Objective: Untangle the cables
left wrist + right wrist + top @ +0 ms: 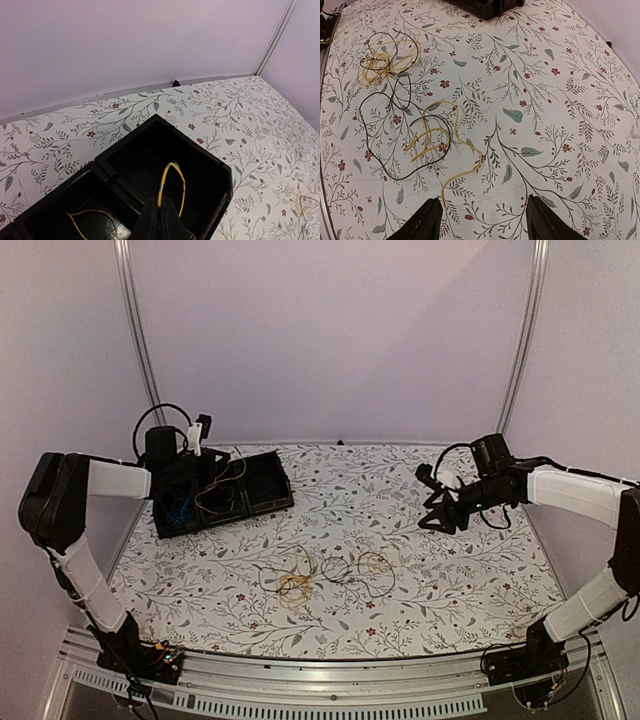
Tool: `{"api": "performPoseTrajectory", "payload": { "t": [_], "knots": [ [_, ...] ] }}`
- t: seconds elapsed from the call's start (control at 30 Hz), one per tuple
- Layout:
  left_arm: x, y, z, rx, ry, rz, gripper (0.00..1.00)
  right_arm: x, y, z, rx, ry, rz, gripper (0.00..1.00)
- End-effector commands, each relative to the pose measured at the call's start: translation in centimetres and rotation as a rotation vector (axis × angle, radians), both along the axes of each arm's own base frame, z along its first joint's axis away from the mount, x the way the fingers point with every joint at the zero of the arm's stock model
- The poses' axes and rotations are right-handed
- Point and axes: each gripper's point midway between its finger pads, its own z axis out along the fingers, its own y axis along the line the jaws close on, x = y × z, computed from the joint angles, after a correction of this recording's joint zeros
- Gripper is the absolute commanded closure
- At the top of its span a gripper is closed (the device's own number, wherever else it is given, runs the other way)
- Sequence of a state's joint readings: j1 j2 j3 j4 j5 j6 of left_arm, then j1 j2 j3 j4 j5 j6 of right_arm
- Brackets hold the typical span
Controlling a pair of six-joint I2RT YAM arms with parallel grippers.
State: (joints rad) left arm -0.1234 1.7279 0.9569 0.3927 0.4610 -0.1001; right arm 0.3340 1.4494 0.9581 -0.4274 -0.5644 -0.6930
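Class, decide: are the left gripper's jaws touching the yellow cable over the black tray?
Touching. Left wrist view: the left gripper pinches the yellow cable between shut jaws.

tabletop: white ground, printed with thin dark twigs, grey-green leaves, small red flowers.
tray: black throughout, inside and rim.
cables: yellow strands and black strands; the tangle yellow-orange mixed with black.
wire at my left claw: yellow.
my left claw and right claw: black.
my arms: white covers, black joints.
walls: pale lilac, with silver-grey posts.
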Motion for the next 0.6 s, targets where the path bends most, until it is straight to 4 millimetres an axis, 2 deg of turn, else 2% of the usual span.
{"api": "performPoseTrajectory", "payload": {
  "t": [0.0,0.17,0.27,0.4,0.57],
  "knots": [
    [1.4,-1.7,2.3,-0.114,-0.07,-0.056,1.0,0.5,0.1,0.0,-0.019,0.0,-0.001,0.39],
    [1.7,-2.3,0.8,-0.193,-0.025,-0.116,1.0,0.5,0.0,-0.1,-0.025,0.001,-0.007,0.39],
    [2.0,-0.4,0.4,-0.174,-0.023,-0.042,1.0,0.6,0.0,-0.3,-0.031,0.005,-0.011,0.39],
    [2.3,3.2,0.1,-0.072,0.002,0.101,1.0,0.7,-0.1,-0.4,-0.034,0.005,-0.014,0.39],
    [1.3,5.5,-2.2,0.077,0.107,0.206,1.0,0.6,0.0,-0.8,-0.04,0.014,-0.008,0.39]
  ]
}}
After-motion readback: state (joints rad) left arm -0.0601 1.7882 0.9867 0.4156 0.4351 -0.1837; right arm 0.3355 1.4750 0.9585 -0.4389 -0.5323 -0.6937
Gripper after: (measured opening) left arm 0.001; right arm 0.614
